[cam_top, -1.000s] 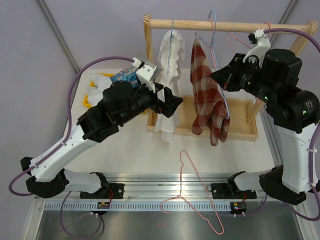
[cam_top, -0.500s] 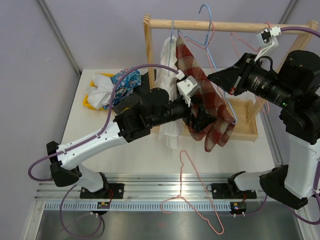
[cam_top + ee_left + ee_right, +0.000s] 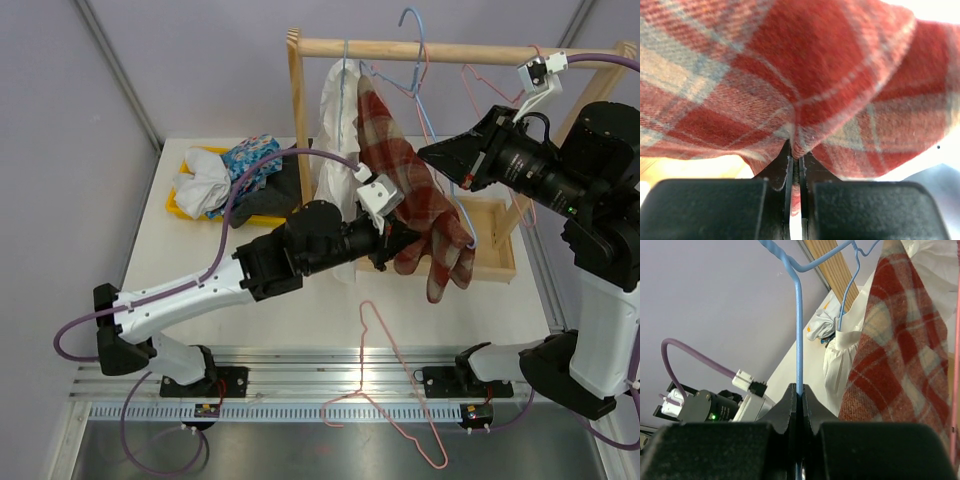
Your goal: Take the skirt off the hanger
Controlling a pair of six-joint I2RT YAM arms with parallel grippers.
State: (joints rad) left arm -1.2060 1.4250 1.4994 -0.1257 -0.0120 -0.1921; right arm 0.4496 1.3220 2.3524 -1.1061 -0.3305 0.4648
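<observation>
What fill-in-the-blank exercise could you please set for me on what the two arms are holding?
The left jaws are shut on the ____ plaid skirt. The right jaws clamp the wire of the ____ hanger. Beside the skirt, a ____ garment hangs from the wooden rack.
Missing words: red; blue; white.

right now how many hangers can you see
5. A blue hanger carrying the skirt, its hook above the rail; a second blue hanger under the white garment; a pink hanger at the rail's right and one just behind the skirt's blue hanger; another pink hanger at the table front. Clothes may hide more.
</observation>
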